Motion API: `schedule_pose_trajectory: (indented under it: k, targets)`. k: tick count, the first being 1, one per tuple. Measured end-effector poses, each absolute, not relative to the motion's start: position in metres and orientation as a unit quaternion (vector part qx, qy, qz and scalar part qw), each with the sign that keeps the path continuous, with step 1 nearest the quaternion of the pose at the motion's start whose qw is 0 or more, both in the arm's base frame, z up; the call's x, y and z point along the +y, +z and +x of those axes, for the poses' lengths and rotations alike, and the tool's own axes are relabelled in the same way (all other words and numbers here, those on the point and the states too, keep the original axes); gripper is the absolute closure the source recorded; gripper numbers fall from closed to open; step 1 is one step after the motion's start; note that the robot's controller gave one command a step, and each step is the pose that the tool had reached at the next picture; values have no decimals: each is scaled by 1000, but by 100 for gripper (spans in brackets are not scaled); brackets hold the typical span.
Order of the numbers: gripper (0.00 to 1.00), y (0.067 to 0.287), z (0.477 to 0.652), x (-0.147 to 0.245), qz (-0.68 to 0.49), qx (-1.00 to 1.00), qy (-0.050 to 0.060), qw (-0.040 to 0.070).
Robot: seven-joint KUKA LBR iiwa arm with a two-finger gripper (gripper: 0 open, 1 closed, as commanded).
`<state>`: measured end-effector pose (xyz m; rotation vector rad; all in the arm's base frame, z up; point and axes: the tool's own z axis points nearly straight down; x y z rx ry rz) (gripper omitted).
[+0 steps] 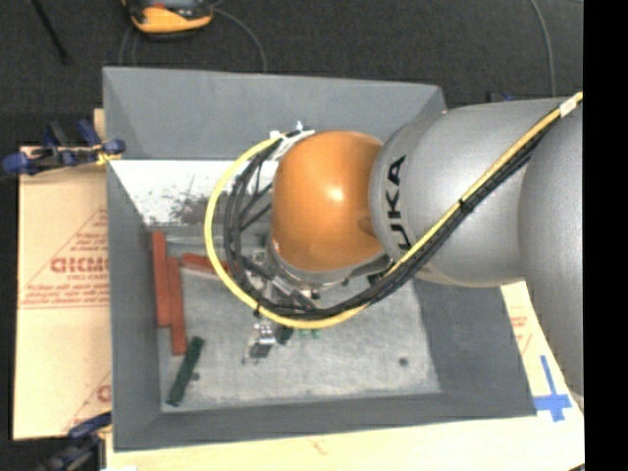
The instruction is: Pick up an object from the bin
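My gripper point(262, 342) reaches down near the middle of the bin floor, mostly hidden under the arm's orange cover. A dark green stick point(184, 371) lies tilted at the front left, a short way left of the gripper and apart from it. A red-brown bar point(167, 290) runs along the left wall, and a second red-brown strip point(201, 262) branches off it to the right and passes under the arm. Just right of the gripper a small green bit point(310, 334) peeks out below the cables. I see nothing held.
The arm and its orange cover with looped cables hang over the bin's middle and back. A small dark speck point(402, 363) lies on the floor at the front right. Dark crumbs are scattered on the back left wall.
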<state>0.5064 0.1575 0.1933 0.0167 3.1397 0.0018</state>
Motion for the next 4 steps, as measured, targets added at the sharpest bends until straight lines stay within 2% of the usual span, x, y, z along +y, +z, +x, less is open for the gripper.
schedule_pose_trajectory:
  k: [1, 2, 3, 4]
  targets:
    - [0, 193, 506, 157, 6, 1000, 1, 1]
    - [0, 157, 533, 127, -5, 1000, 1, 4]
    - [0, 136, 560, 112, 13, 1000, -1, 0]
    - [0, 104, 568, 107, 19, 1000, 1, 4]
